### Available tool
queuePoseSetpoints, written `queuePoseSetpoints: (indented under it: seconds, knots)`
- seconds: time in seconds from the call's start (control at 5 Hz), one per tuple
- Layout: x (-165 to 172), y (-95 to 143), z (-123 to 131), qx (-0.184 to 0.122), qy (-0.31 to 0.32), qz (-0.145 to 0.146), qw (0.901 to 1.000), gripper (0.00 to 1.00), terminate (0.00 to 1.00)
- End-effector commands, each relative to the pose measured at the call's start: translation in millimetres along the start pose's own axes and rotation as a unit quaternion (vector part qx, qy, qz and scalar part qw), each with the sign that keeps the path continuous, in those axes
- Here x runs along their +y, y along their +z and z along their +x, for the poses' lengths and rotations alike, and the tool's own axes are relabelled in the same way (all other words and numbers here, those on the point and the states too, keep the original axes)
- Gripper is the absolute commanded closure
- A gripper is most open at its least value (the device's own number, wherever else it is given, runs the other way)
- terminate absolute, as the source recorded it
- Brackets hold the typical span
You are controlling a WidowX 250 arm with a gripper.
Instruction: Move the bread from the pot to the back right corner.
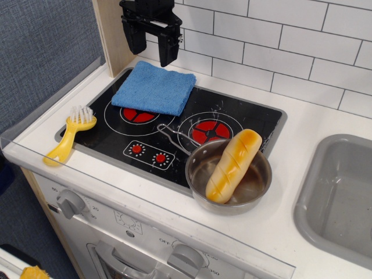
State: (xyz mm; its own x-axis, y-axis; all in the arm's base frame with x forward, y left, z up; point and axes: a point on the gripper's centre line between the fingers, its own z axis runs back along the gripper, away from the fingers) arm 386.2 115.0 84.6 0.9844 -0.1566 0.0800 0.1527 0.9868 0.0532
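Grey knobs (72,203) line the front panel of the toy stove, just below the counter's front edge. Above them, near the front edge, sits the pot (258,189), a small shiny steel one straddling the front right corner of the cooktop (104,139) and the white counter (302,125). Its thin wire handle (172,138) reaches back and left over the black glass. Inside the pot lies the bread (233,165), a glossy golden loaf with diagonal score lines, tilted so its lower end rests on the pot's bottom and its upper end leans over the back rim.

To the right, the grey sink (325,174) is set into the counter; what shows of its basin holds nothing. The back right corner (268,117) of the cooktop, nearest the tile wall (290,40) and the sink, is bare black glass.

A folded blue cloth (154,88) covers the back part of the left burner. A yellow-handled brush (68,138) lies at the left edge of the cooktop, bristles toward the back.

The gripper (152,42) hangs above the back left corner, over the cloth, well apart from the pot. Its two black fingers stand apart with nothing between them.
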Motion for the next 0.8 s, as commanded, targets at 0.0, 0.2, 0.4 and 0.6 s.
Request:
queuePoseSetpoints:
  seconds: [0.0,0.2,0.4,0.6]
  knots:
    - [0.0,0.0,0.0,0.0,0.0,0.0,1.0,0.0,0.0]
    - [-15.5,11.0,-5.1,-0.025,-0.016,-0.005,0.9995,0.0,0.0]
    - [-38.0,30.4,-17.5,-0.048,-0.036,-0.01,0.9981,0.0,0.0]
    - [-88.0,45.4,-43.5,-0.052,-0.071,-0.009,0.9961,0.0,0.0]
